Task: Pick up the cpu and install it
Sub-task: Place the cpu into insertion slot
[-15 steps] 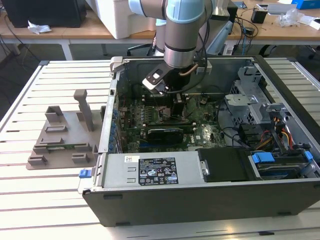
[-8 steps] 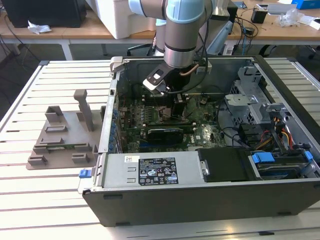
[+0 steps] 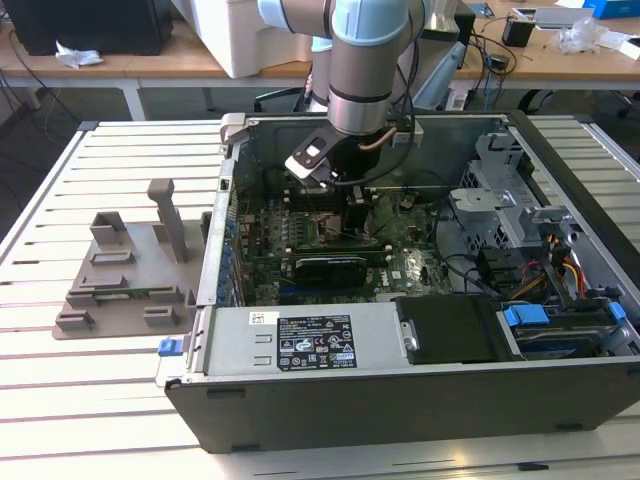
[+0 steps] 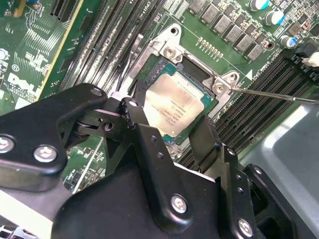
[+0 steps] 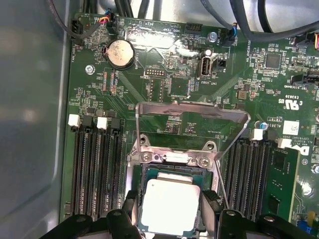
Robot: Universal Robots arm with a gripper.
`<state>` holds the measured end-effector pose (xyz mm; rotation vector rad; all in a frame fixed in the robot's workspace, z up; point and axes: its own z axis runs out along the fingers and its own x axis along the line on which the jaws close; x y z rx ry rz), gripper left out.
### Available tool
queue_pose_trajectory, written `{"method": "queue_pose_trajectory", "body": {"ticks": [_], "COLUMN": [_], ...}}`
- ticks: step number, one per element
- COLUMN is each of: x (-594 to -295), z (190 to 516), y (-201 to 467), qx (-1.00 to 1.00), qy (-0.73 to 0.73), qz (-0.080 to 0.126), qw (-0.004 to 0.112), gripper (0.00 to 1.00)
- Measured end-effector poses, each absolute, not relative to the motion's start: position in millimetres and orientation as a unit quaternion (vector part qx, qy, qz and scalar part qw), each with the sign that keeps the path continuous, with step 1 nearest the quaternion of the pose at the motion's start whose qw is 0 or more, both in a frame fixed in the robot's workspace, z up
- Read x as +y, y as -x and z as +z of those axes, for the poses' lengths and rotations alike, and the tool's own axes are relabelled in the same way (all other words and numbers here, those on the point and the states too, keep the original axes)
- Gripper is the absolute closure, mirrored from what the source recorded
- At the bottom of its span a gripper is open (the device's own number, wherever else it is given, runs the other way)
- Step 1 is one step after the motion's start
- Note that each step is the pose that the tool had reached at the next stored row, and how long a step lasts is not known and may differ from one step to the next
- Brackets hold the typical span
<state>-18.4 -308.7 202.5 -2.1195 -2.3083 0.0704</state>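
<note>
Honestly, the gripper (image 5: 171, 203) looks clamped on two opposite edges of the cpu (image 4: 175, 105) right at the open socket (image 5: 174, 158), and edges seem the place to hold something this light, stiff, slick-topped and probably delicate underneath.

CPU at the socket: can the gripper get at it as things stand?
Probably yes. The gripper hangs right above the cpu, the hinged metal frame is swung open, and nothing lies across the chip's top.
</note>
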Motion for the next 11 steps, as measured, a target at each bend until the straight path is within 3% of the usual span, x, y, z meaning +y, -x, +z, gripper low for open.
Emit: {"method": "queue_pose_trajectory", "body": {"ticks": [11], "x": [-308.8], "z": [200.0], "y": [18.5], "qx": [-0.736], "qy": [0.676], "qz": [0.023], "qw": [0.004], "gripper": [0.4]}}
